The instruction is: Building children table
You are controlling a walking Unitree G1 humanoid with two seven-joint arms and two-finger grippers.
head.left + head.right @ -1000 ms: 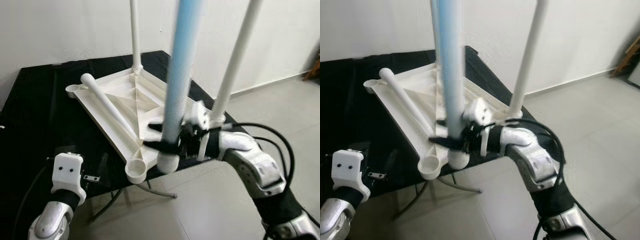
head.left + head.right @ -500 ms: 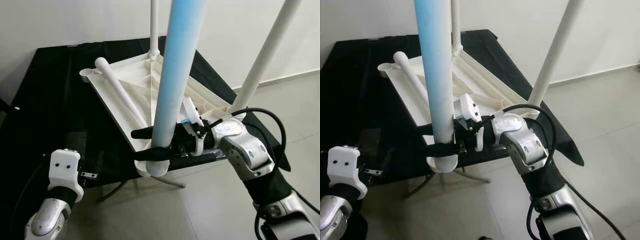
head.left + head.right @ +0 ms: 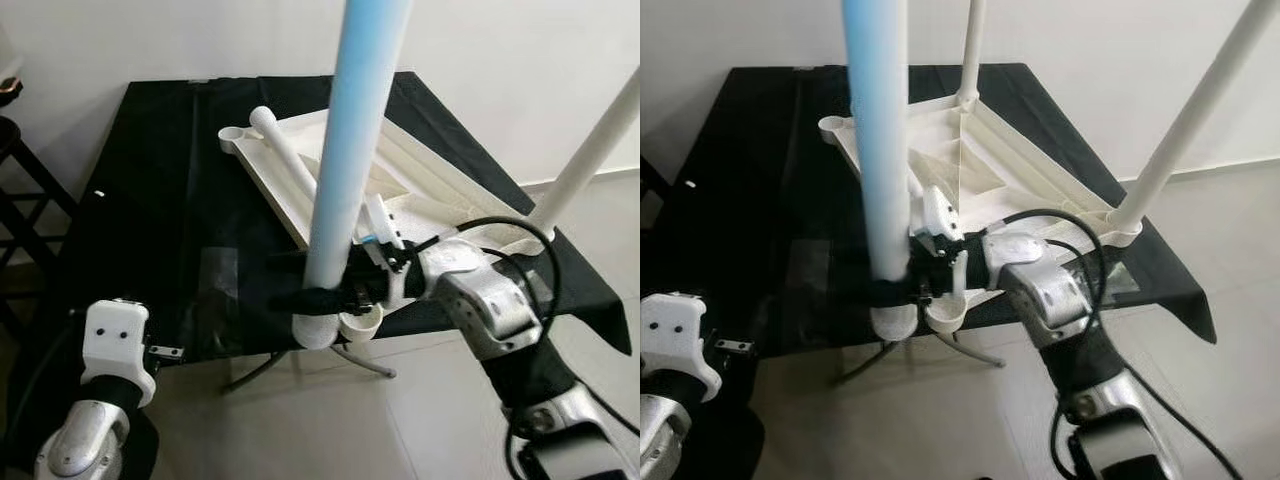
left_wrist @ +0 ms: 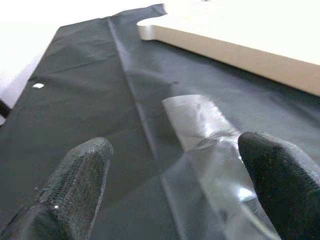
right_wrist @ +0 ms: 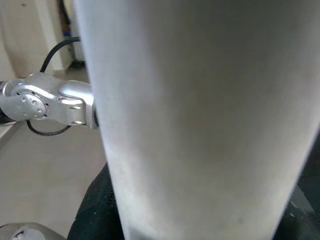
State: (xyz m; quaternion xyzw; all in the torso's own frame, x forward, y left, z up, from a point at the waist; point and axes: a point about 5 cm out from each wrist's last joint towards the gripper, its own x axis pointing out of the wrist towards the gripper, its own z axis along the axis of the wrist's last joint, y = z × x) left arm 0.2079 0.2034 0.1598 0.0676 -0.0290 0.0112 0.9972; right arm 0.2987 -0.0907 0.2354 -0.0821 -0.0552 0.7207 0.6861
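The white table top (image 3: pixel 420 175) lies upside down on a black-clothed table (image 3: pixel 160 200). Two white legs stand in its sockets, one at the far corner (image 3: pixel 973 45) and one at the right corner (image 3: pixel 592 155). A loose white leg (image 3: pixel 283 160) lies across the top. My right gripper (image 3: pixel 322 297) is shut on a pale blue leg (image 3: pixel 350 150) and holds it upright. That leg's lower end (image 3: pixel 314 331) hangs just left of the open front corner socket (image 3: pixel 362 324), beside it. My left gripper (image 4: pixel 175 155) hovers open over the cloth, its fingers (image 4: pixel 80 172) wide apart.
A strip of clear tape (image 4: pixel 210 145) lies on the cloth under my left gripper. A dark stool (image 3: pixel 25 190) stands at the far left. Metal table legs (image 3: pixel 365 362) show below the front edge, over a tiled floor (image 3: pixel 400 430). A white wall stands behind.
The camera has swung, shifting the whole scene right. Against the front corner socket, the blue leg's lower end has moved from its right side to its left side, still held.
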